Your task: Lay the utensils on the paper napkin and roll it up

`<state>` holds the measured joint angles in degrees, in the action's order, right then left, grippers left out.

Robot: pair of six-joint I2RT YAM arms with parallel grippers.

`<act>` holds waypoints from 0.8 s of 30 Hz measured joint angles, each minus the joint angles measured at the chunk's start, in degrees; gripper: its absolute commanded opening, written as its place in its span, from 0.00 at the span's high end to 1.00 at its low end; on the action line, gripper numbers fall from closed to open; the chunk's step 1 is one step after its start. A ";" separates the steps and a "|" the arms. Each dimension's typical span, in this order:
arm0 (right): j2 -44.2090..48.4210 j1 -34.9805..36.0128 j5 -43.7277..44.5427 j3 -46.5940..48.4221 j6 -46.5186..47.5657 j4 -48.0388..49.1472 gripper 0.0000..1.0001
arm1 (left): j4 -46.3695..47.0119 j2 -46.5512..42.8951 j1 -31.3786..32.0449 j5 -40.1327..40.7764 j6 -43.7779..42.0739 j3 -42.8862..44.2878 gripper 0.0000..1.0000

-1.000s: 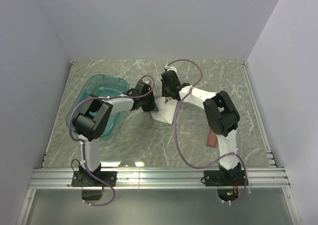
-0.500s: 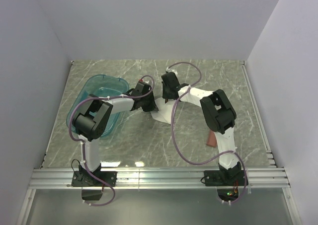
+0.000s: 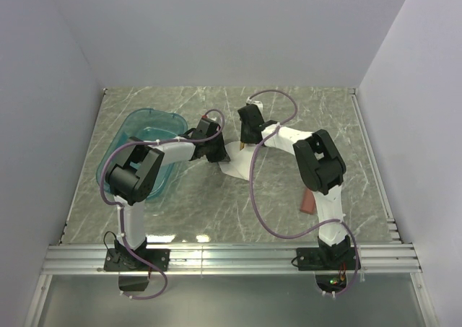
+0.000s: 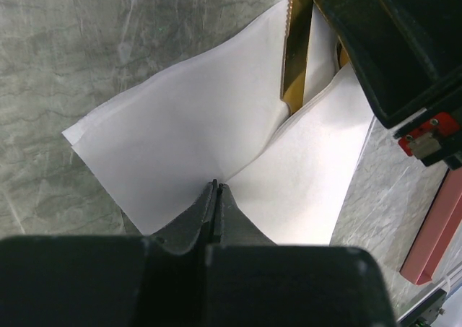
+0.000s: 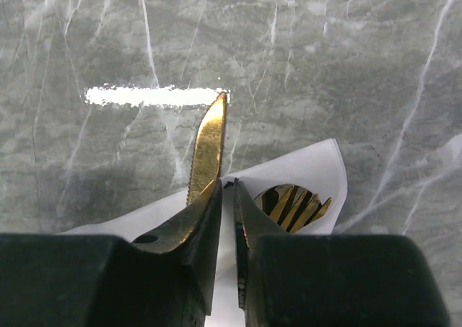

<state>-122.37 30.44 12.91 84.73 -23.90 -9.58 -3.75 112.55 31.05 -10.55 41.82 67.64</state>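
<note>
left gripper (image 4: pixel 215 188): jaws fully together, pinching a crease of the paper napkin (image 4: pixel 180 132) | right gripper (image 5: pixel 228 188): only a thin slit between jaws, grip not clear | utensils (image 4: pixel 297 53): gold knife blade (image 5: pixel 208 143) and fork tines (image 5: pixel 292 206) stick out from the napkin fold, just beside right fingertips | napkin lies mid-table on the marble table (image 5: pixel 346 60)

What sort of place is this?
Probably a robot test booth: two arms bolted to a rail, plain white walls round a marble-look table, and props like a paper napkin and gold knife.
</note>
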 measured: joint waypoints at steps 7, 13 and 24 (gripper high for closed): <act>0.31 -0.02 -1.09 0.00 -0.07 -1.14 0.73 | 0.04 0.22 0.00 -0.11 0.09 0.17 1.00; 0.31 -0.04 -1.79 0.00 -0.11 -0.76 0.71 | 0.09 0.31 0.00 -0.11 0.81 0.22 1.00; -1.20 -0.11 0.00 6.80 -1.16 -3.34 0.67 | 0.11 0.33 0.00 -0.13 0.92 0.24 1.00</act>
<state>-123.57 30.33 12.91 91.53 -25.06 -12.93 -3.64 112.88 31.05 -10.68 42.74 67.88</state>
